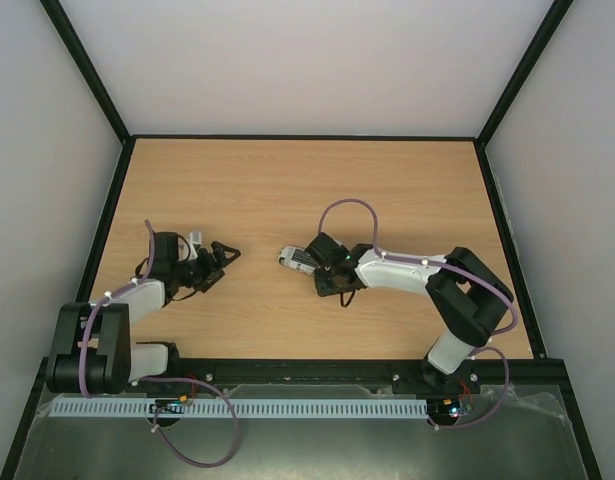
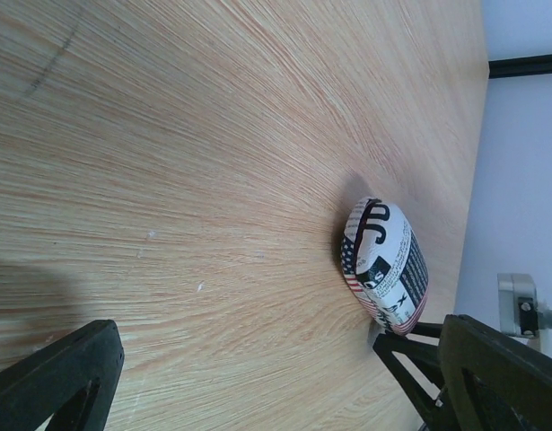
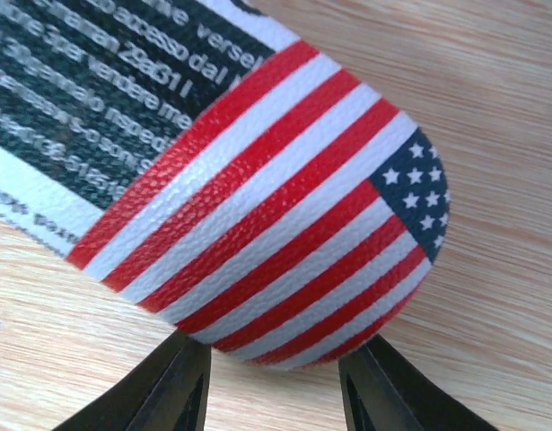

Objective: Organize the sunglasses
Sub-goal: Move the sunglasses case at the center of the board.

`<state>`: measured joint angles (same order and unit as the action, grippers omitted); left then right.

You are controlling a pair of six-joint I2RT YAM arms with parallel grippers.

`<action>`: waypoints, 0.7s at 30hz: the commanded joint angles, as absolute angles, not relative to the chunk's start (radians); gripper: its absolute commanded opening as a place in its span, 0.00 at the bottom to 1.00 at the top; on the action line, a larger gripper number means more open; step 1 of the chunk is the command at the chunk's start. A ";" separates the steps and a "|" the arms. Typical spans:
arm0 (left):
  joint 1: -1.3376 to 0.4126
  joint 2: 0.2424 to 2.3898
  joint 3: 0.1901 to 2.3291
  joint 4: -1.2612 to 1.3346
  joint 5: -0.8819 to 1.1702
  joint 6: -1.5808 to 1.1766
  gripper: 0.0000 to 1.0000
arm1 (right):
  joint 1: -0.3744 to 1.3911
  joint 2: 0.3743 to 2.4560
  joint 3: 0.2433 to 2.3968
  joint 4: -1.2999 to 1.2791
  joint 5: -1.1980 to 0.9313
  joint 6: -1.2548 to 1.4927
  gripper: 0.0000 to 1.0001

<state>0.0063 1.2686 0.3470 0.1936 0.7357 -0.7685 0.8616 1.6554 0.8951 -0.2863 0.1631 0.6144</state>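
The case with the flag print lies closed near the middle of the counter, and the right gripper is clamped on its end. The left gripper stands with fingers apart near the left edge, holding nothing. The sunglasses cannot be seen.

Even, bright overhead light; the case casts a soft shadow on the worktop, and wrist views blur up close.
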 commanded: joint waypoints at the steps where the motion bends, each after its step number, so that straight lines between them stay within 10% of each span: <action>1: 0.014 1.260 0.357 0.177 0.729 -0.753 0.99 | 0.871 1.666 0.929 -0.262 0.125 0.631 0.40; 21: 0.012 1.276 0.364 0.192 0.741 -0.756 0.99 | 0.870 1.795 1.039 -0.285 0.227 0.719 0.55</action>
